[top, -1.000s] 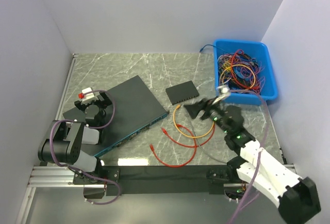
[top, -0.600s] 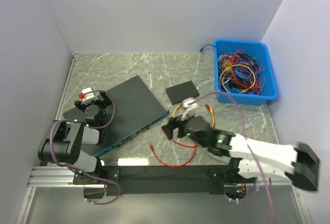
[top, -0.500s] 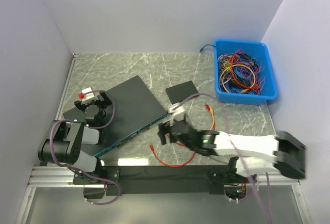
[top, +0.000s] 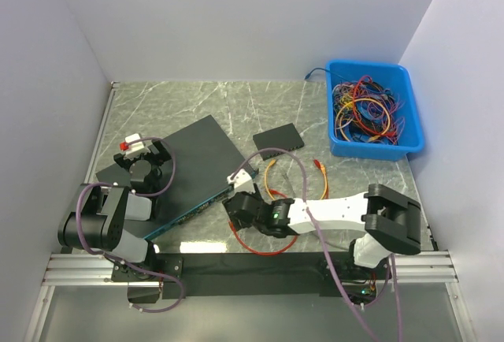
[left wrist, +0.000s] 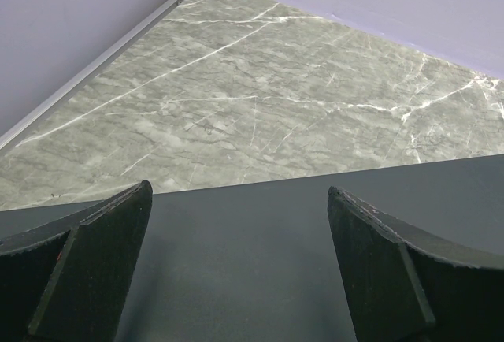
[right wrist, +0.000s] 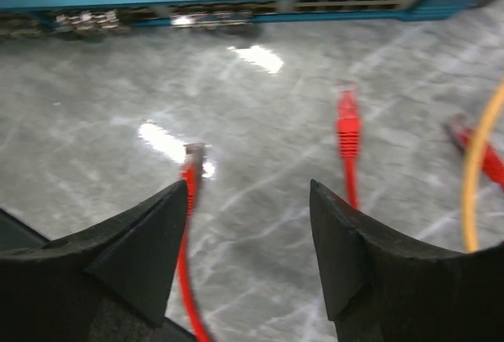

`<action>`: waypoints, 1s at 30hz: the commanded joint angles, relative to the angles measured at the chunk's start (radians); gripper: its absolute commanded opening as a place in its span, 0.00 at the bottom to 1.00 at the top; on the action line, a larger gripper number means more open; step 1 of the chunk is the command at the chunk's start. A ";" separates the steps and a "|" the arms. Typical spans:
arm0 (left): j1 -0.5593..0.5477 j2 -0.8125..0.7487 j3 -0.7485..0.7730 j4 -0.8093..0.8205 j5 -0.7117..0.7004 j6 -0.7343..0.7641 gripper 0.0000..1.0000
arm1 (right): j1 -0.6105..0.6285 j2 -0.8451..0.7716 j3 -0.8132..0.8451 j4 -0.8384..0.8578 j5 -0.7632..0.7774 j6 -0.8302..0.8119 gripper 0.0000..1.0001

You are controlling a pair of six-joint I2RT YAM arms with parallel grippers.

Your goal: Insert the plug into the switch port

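Plugs: 3 red, left plug (right wrist: pixel 193 153), middle plug & right plug (right wrist: pixel 347 125), 1 switch (right wrist: pixel 236 3) beyond. My right gripper (right wrist: pixel 248 192) hangs nr them, spread wide, empty.

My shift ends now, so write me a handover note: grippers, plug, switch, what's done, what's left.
Left gripper: open, empty, over the top of the switch.
Right gripper: open, empty, low over the table, facing the port row.
A red plug lies loose on the table ahead of it, short of the ports. Two more red plugs lie nearby.
Done: nothing gripped or inserted.
Left: grasp a plug, align it, push it into a port.
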 commanded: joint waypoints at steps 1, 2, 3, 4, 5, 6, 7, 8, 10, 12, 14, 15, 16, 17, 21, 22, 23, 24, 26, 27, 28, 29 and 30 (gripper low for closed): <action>-0.004 -0.007 0.020 0.028 0.013 0.007 0.99 | 0.030 0.035 0.058 -0.002 -0.001 0.022 0.68; -0.004 -0.007 0.020 0.025 0.014 0.007 0.99 | 0.030 0.047 0.063 0.000 -0.005 0.025 0.67; -0.004 -0.007 0.022 0.025 0.016 0.007 0.99 | 0.032 0.069 0.067 0.000 -0.010 0.028 0.64; -0.004 -0.007 0.023 0.025 0.016 0.007 0.99 | 0.033 0.078 0.077 -0.003 -0.014 0.031 0.64; -0.004 -0.005 0.022 0.027 0.014 0.007 0.99 | 0.035 0.087 0.078 -0.006 -0.017 0.039 0.63; -0.004 -0.008 0.022 0.027 0.014 0.006 0.99 | 0.036 0.098 0.081 -0.008 -0.022 0.040 0.62; -0.004 -0.008 0.019 0.043 0.004 0.007 0.99 | 0.041 0.101 0.081 -0.009 -0.031 0.042 0.62; -0.004 -0.017 0.017 0.065 -0.008 0.024 0.99 | 0.042 0.101 0.081 -0.006 -0.036 0.042 0.61; -0.019 -0.106 0.049 -0.130 -0.028 0.015 0.99 | 0.045 0.107 0.083 -0.011 -0.042 0.045 0.61; -0.046 -0.193 0.162 -0.360 -0.108 0.006 0.99 | 0.053 0.109 0.084 -0.018 -0.045 0.048 0.58; -0.080 -0.307 0.268 -0.603 -0.171 -0.052 0.99 | 0.058 0.110 0.086 -0.023 -0.047 0.052 0.57; -0.085 -0.345 0.319 -0.722 -0.164 -0.151 0.99 | 0.059 0.110 0.087 -0.023 -0.048 0.054 0.57; -0.085 -0.420 0.369 -0.948 -0.153 -0.201 0.99 | 0.061 0.110 0.086 -0.020 -0.051 0.056 0.56; -0.085 -0.451 0.423 -0.993 -0.129 -0.256 0.99 | 0.064 0.112 0.087 -0.019 -0.053 0.059 0.54; -0.070 -0.568 0.352 -1.003 0.102 -0.392 0.99 | 0.077 0.124 0.087 -0.006 -0.059 0.069 0.51; -0.070 -0.600 0.344 -1.003 0.153 -0.389 0.99 | 0.081 0.127 0.086 -0.005 -0.059 0.071 0.50; -0.070 -0.614 0.348 -1.044 0.200 -0.399 0.99 | 0.084 0.133 0.086 -0.002 -0.057 0.074 0.48; -0.074 -0.644 0.353 -1.065 0.235 -0.410 0.99 | 0.088 0.136 0.086 -0.002 -0.056 0.077 0.48; -0.079 -0.687 0.339 -1.099 0.240 -0.445 0.99 | 0.096 0.144 0.081 0.006 -0.056 0.085 0.45; -0.085 -0.738 0.330 -1.131 0.235 -0.459 0.99 | 0.099 0.144 0.074 0.011 -0.057 0.086 0.43; -0.085 -0.761 0.321 -1.150 0.223 -0.468 0.99 | 0.101 0.147 0.069 0.026 -0.068 0.091 0.40; -0.085 -0.783 0.304 -1.168 0.217 -0.487 0.99 | 0.099 0.155 0.066 0.032 -0.074 0.092 0.36; -0.085 -0.824 0.296 -1.193 0.217 -0.485 0.99 | 0.101 0.159 0.060 0.038 -0.079 0.095 0.34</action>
